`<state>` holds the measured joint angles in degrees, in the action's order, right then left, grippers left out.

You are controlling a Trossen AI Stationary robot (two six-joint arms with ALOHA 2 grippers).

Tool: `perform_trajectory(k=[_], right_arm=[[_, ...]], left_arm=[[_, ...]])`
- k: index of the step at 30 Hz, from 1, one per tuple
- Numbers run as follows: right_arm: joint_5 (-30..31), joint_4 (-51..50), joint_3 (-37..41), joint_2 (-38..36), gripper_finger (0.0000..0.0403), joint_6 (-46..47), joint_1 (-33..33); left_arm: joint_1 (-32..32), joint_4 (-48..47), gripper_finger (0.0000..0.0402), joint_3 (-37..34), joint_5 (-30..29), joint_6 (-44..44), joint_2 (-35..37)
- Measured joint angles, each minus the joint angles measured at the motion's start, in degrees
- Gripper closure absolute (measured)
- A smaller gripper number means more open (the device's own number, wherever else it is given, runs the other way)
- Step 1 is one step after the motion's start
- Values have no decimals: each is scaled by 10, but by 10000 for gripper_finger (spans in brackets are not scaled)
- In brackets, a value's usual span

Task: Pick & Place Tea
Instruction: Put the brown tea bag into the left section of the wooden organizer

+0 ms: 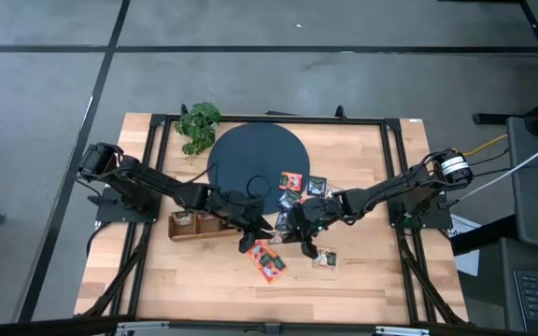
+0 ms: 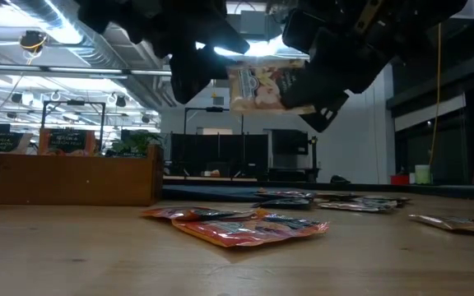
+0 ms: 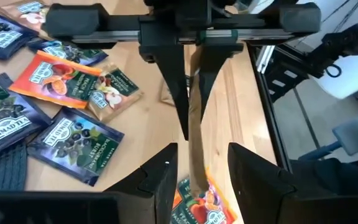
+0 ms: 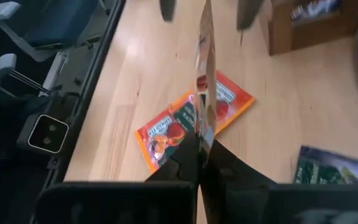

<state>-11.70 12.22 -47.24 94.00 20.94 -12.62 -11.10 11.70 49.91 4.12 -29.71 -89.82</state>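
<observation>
A light tea sachet (image 2: pixel 262 86) with a fruit picture hangs in the air over the table's middle. My right gripper (image 4: pixel 202 146) is shut on it. My left gripper (image 3: pixel 202 152) is open. Its two fingers stand on either side of the sachet's free end (image 3: pixel 194 143) with a gap on each side. Below lie two orange-red sachets (image 1: pixel 269 261) flat on the wood. Several dark sachets (image 1: pixel 297 191) lie by the dark disc (image 1: pixel 255 168). My right gripper pinches the sachet's edge (image 4: pixel 205 124) between its two shut fingers, coming slanting down from the table's right side. The sachet stands on edge, sticking out ahead of the fingers toward the left gripper. It is lifted clear of the table and of the orange-red sachets (image 4: pixel 191 118).
A brown wooden tray (image 1: pixel 194 226) with a few sachets stands left of the grippers. A leafy plant (image 1: pixel 199 126) sits at the far left by the disc. One more sachet (image 1: pixel 325 258) lies near the right gripper. The near part of the table is bare wood.
</observation>
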Motion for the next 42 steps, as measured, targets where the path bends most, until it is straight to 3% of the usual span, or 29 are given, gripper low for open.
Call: perform_trajectory(k=[6,15,19,27,30,37,42], right_arm=[[0,21,0,0,400,-5,0],[22,34,0,0,375,-6,0],[33,26,0,0,352,0,0],[56,-2,4,0,275,28,-5],[93,50,25,0,250,17,-18],[134,237,83,0,229,23,-26],[191,377,86,0,234,-35,-24]], left_arm=[[1,1,275,0,7,5,0],[1,1,390,0,6,19,0],[-4,1,398,0,2,16,0],[-48,19,398,-19,-131,19,0],[-66,82,398,-56,-184,19,7],[-106,357,398,-186,-321,64,50],[-109,563,398,-241,-351,140,50]])
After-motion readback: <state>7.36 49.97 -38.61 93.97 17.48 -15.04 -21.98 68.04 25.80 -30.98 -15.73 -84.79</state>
